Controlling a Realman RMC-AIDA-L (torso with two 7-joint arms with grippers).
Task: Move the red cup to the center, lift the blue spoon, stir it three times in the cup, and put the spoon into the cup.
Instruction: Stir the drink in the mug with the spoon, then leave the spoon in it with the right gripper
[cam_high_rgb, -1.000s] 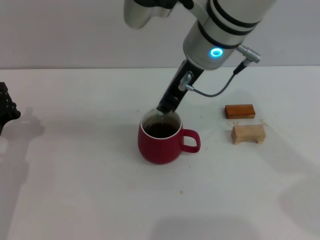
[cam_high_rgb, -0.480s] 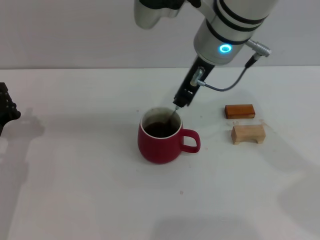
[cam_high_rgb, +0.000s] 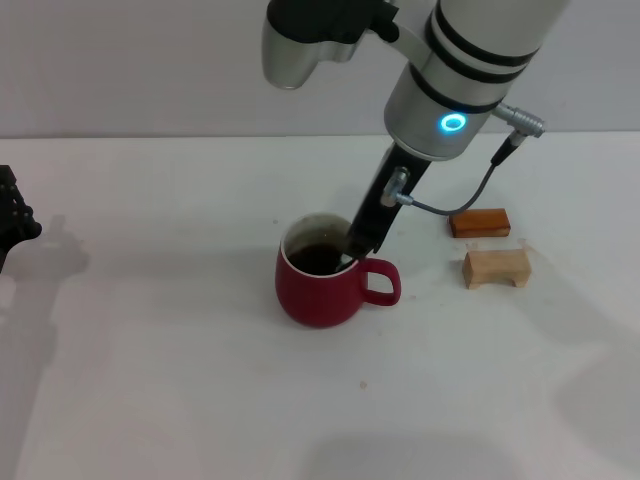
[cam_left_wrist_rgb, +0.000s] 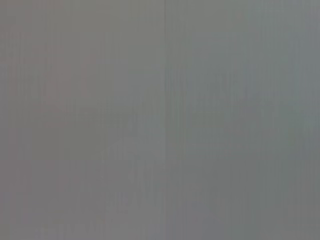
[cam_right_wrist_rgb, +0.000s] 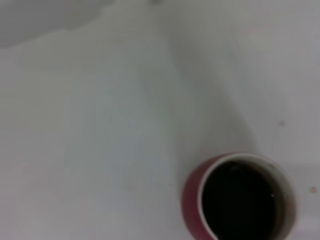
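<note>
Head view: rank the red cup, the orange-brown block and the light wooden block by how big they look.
1. red cup, clearly the largest.
2. light wooden block and orange-brown block: these look alike in size. The wooden one sits nearer the camera, so I won't rank them.

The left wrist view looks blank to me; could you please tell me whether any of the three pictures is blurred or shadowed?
Left wrist view: a flat grey field, nothing can be made out. Right wrist view: soft focus, the red cup blurred at its rim. Head view: sharp, with the right claw at the cup's rim, soft arm shadows on the table, and the left claw at the left edge.
</note>
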